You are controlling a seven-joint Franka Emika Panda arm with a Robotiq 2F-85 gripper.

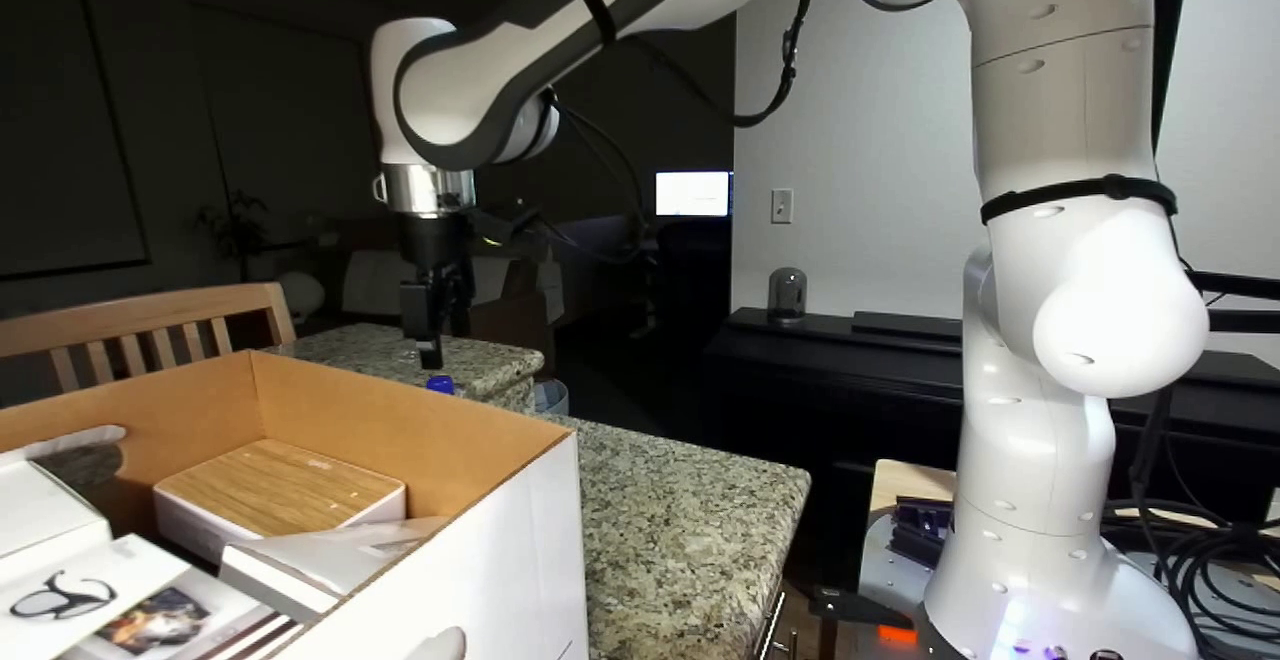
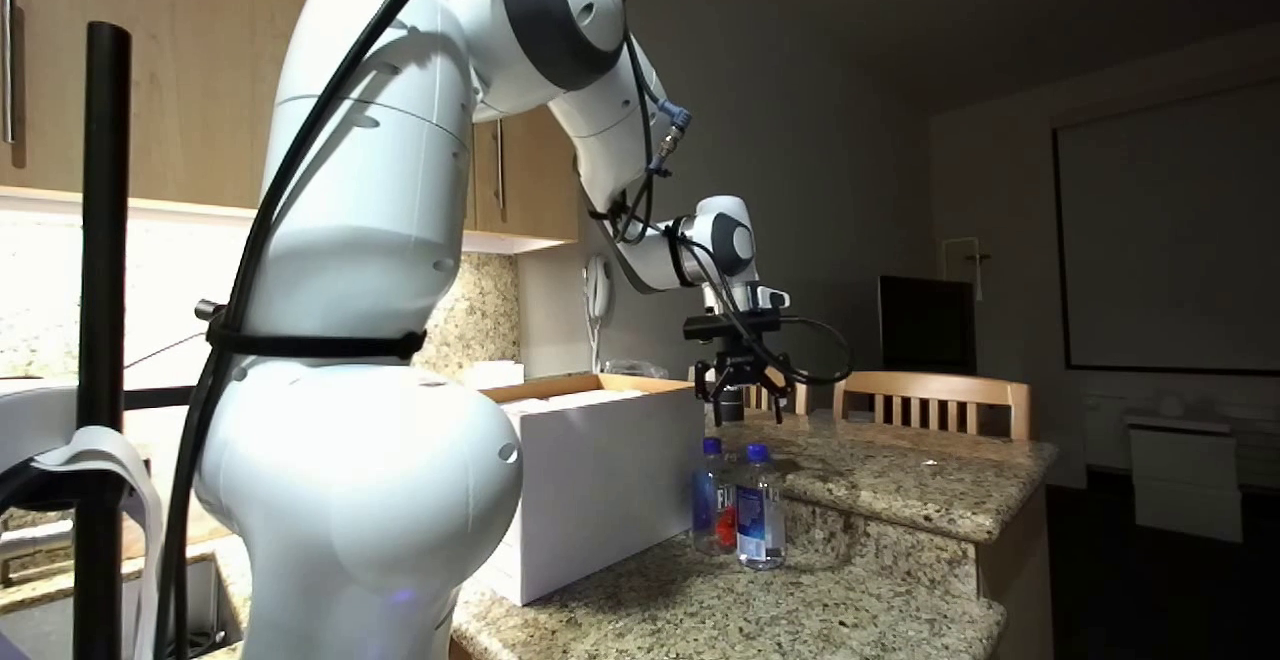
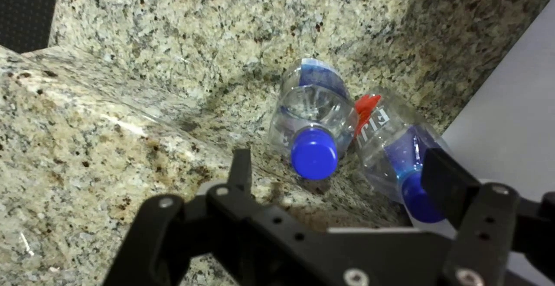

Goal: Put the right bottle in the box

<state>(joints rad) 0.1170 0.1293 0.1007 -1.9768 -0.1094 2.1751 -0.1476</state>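
Claw [image 2: 748, 418] spread wide, holding nothing. Red-marked bottle [image 3: 392, 147] probably slick, squashy-sided; fill unclear, weight uncertain. Best grip: likely stiffer blue cap [image 3: 417, 201].

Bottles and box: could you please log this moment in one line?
red-marked bottle: upright, beside box | other bottle: upright alongside | hand: open, above both

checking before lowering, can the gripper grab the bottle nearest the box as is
Probably not straight down: the gripper hangs open above that bottle, but in the wrist view a finger partly hides its blue cap; a sideways shift seems needed.
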